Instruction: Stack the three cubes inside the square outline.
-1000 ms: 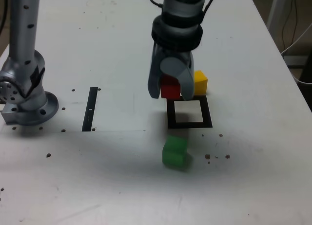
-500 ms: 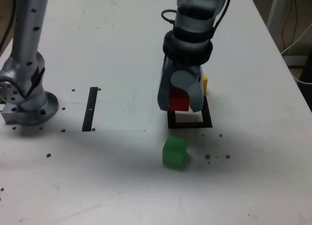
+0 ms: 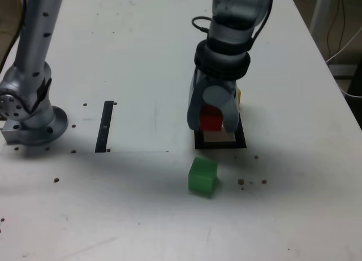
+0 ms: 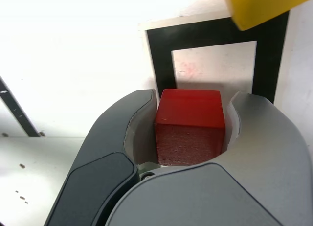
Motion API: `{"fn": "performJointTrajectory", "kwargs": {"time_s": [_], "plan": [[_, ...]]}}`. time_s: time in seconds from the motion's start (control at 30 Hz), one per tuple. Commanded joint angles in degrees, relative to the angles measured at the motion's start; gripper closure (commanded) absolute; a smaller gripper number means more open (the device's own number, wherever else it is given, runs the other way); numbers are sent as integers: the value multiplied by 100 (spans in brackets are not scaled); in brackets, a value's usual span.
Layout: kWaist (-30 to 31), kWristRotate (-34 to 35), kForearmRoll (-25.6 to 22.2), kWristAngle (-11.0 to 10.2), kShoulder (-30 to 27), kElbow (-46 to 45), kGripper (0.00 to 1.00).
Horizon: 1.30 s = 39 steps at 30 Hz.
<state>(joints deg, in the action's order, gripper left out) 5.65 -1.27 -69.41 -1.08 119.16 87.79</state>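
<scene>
Gripper (image 3: 213,121) pointing down over the square outline (image 3: 243,143), its jaws clamped on the red cube (image 3: 211,118) — in the wrist view the cube (image 4: 190,125) sits pinched between both grey fingers (image 4: 127,133), with the outline's white centre (image 4: 215,67) just beyond it. Yellow cube (image 3: 238,95) on the table (image 3: 136,57) at the far side of the outline, mostly hidden behind the gripper in the exterior view. Green cube (image 3: 202,175) on the near side, close to the outline but apart from it. Narrow black strip (image 3: 105,126) well off toward the exterior view's left, near the arm's base (image 3: 31,122).
</scene>
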Motion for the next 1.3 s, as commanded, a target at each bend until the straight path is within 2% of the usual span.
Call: {"fn": "performJointTrajectory", "kwargs": {"time_s": [0.0, 0.47, 0.73, 0.97, 1.1, 1.27], "plan": [[-43, -38, 19, 13, 73, 16, 70], [-109, -155, 125, 97, 161, -6, 65], [-125, -232, 133, 216, 221, 7, 42], [-126, -285, 135, 207, 222, -27, 9], [-126, -273, 125, 195, 208, -56, 2], [-126, -224, 98, 151, 87, -85, 1]]}}
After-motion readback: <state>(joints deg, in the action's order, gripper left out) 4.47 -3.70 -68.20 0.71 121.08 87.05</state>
